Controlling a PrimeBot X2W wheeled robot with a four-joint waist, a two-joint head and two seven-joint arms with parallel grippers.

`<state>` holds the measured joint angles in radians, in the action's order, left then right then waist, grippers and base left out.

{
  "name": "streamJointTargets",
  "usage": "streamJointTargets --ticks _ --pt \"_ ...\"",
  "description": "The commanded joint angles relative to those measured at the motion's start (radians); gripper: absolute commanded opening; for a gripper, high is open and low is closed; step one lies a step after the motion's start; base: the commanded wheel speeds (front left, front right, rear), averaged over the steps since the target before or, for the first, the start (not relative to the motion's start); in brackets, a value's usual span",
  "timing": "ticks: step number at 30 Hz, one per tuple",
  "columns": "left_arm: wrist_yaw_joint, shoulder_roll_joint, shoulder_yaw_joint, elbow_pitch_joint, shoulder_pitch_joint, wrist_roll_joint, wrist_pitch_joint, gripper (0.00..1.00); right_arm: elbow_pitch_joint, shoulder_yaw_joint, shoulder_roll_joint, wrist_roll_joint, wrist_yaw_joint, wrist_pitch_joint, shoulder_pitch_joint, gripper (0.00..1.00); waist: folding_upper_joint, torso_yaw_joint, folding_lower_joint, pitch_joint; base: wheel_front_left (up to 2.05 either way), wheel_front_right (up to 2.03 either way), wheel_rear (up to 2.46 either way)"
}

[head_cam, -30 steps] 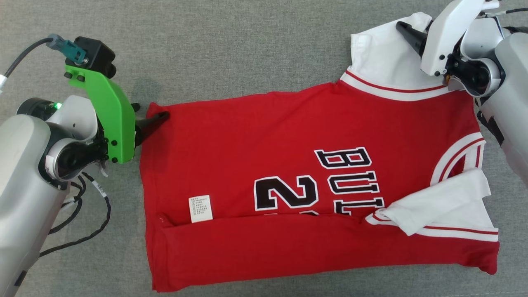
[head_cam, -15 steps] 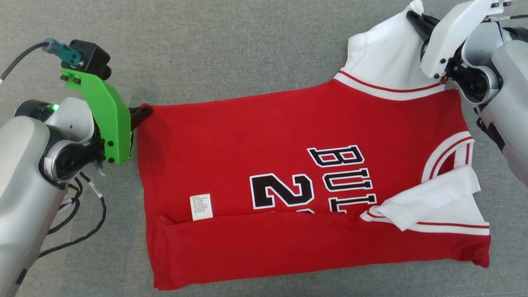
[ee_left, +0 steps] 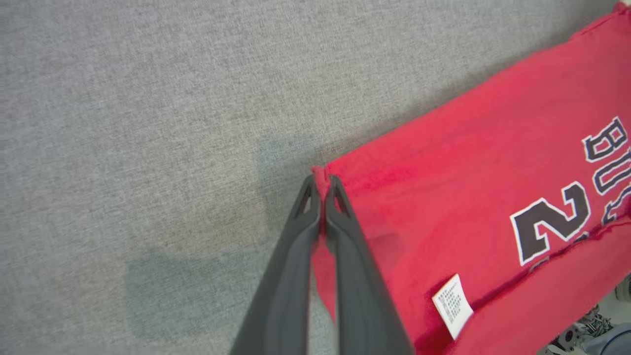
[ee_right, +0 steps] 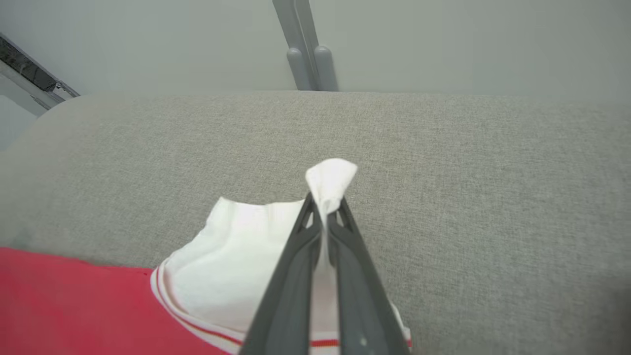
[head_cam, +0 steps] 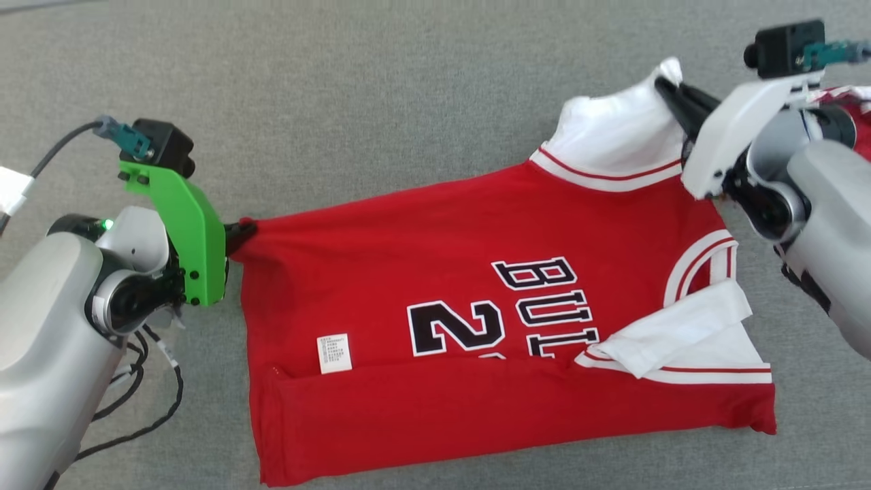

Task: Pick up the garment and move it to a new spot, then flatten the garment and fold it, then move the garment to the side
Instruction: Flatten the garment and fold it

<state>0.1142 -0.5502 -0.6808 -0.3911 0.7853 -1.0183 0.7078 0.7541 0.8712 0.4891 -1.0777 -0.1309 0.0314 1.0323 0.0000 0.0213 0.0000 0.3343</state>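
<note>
The garment, a red jersey with white sleeves, black letters and a "2", lies spread on the grey fabric surface, its near edge folded up over the print. My left gripper is shut on the garment's far left hem corner. At the far right, my right gripper is shut on the tip of the white sleeve, which stands pinched up between the fingers. A small white label shows near the fold, as does the other white sleeve, folded in.
The grey fabric surface stretches beyond the garment on all sides. A bit of another red cloth peeks behind my right arm. Black cables hang by my left arm. A grey post stands past the surface's far edge.
Both grippers have closed, the left on the hem corner and the right on the sleeve tip. The far edge of the garment has lifted slightly; the head view has shifted too.
</note>
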Motion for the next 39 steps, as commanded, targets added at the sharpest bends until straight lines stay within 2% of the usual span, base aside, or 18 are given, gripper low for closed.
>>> streamJointTargets --ticks 1,9,14,25,36,37,38,39 --pt "0.005 -0.010 -0.004 -0.006 -0.025 -0.013 -0.001 0.00 -0.015 0.018 0.022 -0.013 0.000 -0.015 -0.034 0.00 0.0000 -0.012 0.0000 -0.064 0.00 0.00 0.00" --pt "0.008 -0.025 -0.023 -0.010 -0.097 -0.034 0.003 0.00 -0.121 0.116 0.095 -0.064 0.001 -0.042 -0.119 0.00 0.0000 -0.034 0.0000 -0.154 0.00 0.00 0.00" --pt "0.008 -0.039 -0.042 -0.005 -0.135 -0.049 0.034 0.00 -0.185 0.174 0.137 -0.088 0.001 -0.021 -0.161 0.00 0.0000 -0.042 0.0000 -0.200 0.00 0.00 0.00" --pt "-0.028 -0.061 -0.064 0.053 -0.201 -0.109 0.141 0.00 -0.284 0.264 0.218 -0.154 0.001 0.099 -0.236 0.00 0.0000 -0.057 0.0000 -0.271 0.00 0.00 0.00" --pt "-0.053 -0.074 -0.084 0.089 -0.278 -0.141 0.169 0.00 -0.314 0.306 0.246 -0.189 0.001 0.193 -0.300 0.00 0.0000 -0.068 0.0000 -0.278 0.00 0.00 0.00" --pt "-0.053 -0.073 -0.084 0.090 -0.284 -0.144 0.172 0.00 -0.312 0.307 0.244 -0.195 0.001 0.202 -0.303 0.06 0.0000 -0.069 0.0000 -0.279 0.00 0.00 0.00" --pt "-0.055 -0.072 -0.084 0.091 -0.288 -0.146 0.175 0.00 -0.313 0.309 0.242 -0.196 0.001 0.209 -0.306 0.24 0.0000 -0.069 0.0000 -0.279 0.00 0.00 0.00" --pt "-0.056 -0.072 -0.084 0.093 -0.289 -0.147 0.175 0.36 -0.313 0.308 0.240 -0.198 0.001 0.214 -0.308 0.46 0.0000 -0.069 0.0000 -0.279 0.00 0.00 0.00"
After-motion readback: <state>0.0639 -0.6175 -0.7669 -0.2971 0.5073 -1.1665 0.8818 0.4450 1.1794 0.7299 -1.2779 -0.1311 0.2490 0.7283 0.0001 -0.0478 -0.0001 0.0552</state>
